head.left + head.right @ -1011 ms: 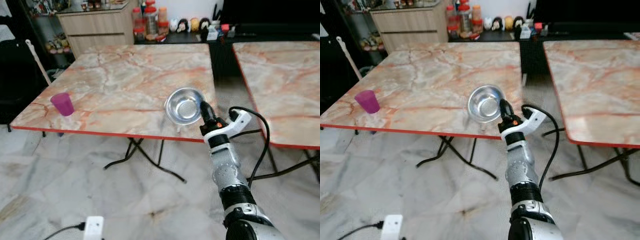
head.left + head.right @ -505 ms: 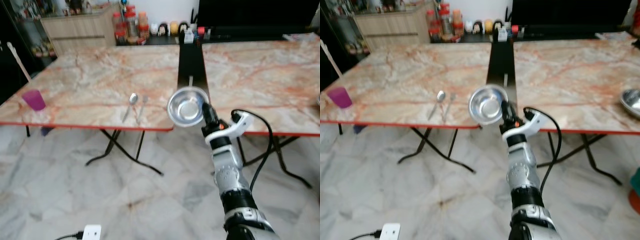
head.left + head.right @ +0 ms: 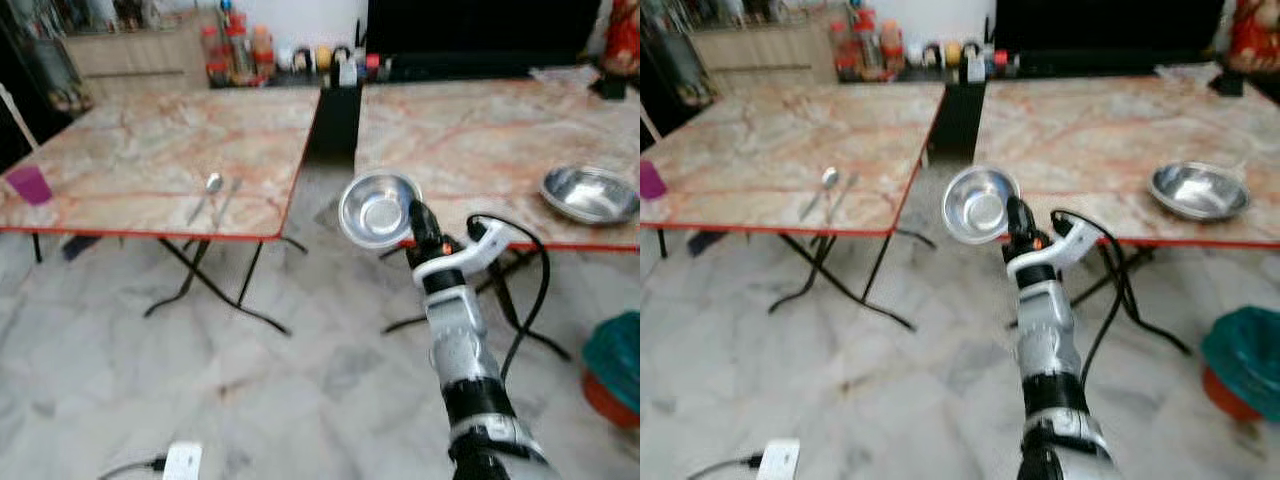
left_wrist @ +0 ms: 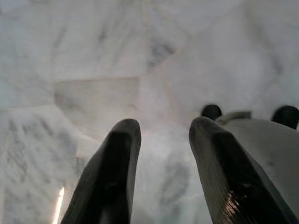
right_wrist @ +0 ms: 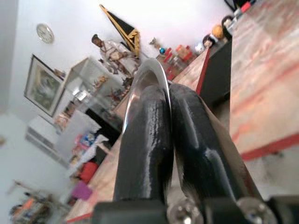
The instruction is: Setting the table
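The right gripper (image 3: 412, 217) had its two black fingers (image 5: 145, 140) pinched tight on the rim of a small round steel bowl (image 3: 376, 208), held up in the air before the gap between two marble-topped folding tables (image 3: 150, 165). A second, wider steel bowl (image 3: 590, 193) sat on the right-hand table (image 3: 480, 120); a spoon and fork (image 3: 212, 192) and a purple cup (image 3: 28, 184) lay on the left one. The left gripper (image 4: 161, 177) hung over pale floor tiles (image 4: 93, 56), fingers parted, holding nothing.
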`<state>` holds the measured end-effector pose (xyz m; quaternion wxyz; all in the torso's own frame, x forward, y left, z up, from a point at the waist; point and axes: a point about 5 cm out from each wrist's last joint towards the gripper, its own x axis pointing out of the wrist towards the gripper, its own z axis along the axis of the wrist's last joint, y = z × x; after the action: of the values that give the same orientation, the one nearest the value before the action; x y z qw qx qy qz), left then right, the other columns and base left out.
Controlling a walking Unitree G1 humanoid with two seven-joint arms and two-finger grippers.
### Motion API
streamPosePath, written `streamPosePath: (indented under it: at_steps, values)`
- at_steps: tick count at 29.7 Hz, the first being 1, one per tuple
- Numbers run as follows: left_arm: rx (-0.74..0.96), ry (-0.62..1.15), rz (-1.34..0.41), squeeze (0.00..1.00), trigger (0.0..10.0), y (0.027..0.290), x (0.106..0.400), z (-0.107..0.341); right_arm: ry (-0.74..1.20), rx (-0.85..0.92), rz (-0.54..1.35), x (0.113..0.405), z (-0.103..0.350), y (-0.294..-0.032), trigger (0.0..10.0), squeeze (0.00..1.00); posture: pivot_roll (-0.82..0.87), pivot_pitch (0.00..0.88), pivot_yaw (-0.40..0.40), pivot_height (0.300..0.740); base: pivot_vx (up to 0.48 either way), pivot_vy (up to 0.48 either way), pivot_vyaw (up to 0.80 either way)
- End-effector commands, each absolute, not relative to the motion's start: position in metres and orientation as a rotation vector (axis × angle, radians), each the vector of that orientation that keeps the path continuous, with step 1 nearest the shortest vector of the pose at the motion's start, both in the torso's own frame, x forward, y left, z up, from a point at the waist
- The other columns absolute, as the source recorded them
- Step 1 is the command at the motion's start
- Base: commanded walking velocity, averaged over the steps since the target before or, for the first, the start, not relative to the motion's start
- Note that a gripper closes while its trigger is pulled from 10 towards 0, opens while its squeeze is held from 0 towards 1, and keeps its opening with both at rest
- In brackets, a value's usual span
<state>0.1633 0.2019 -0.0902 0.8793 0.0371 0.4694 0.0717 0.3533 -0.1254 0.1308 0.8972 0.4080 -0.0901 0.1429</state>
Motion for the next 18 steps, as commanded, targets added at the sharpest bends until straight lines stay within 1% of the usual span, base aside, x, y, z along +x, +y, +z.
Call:
streamPosePath:
  at_steps: [1, 6, 7, 18]
  values:
    - [0.054, 0.95, 0.184, 0.0, 10.0, 0.2083, 0.1652, -0.0878, -0.193, 0.838, 0.305, 0.3558, 0.1364, -0.1244, 10.0, 0.0, 0.0, 0.011, 0.07, 0.74, 0.0, 0.0, 0.0]
    - [0.039, 0.956, 0.176, 0.0, 10.0, 0.2057, 0.1653, -0.0884, -0.199, 0.837, 0.299, 0.3575, 0.1389, -0.1253, 10.0, 0.0, -0.01, 0.018, 0.07, 0.74, 0.0, 0.0, 0.0]
    - [0.04, 0.957, 0.176, 0.0, 10.0, 0.2053, 0.1654, -0.0885, -0.2, 0.837, 0.298, 0.3578, 0.1393, -0.1256, 10.0, 0.0, -0.01, 0.02, 0.068, 0.74, 0.266, 0.0, 0.0]
    - [0.043, 0.959, 0.172, 0.0, 10.0, 0.2026, 0.1673, -0.0883, -0.206, 0.827, 0.273, 0.3597, 0.1416, -0.1305, 10.0, 0.0, -0.02, 0.027, 0.068, 0.74, 0.394, 0.0, 0.0]
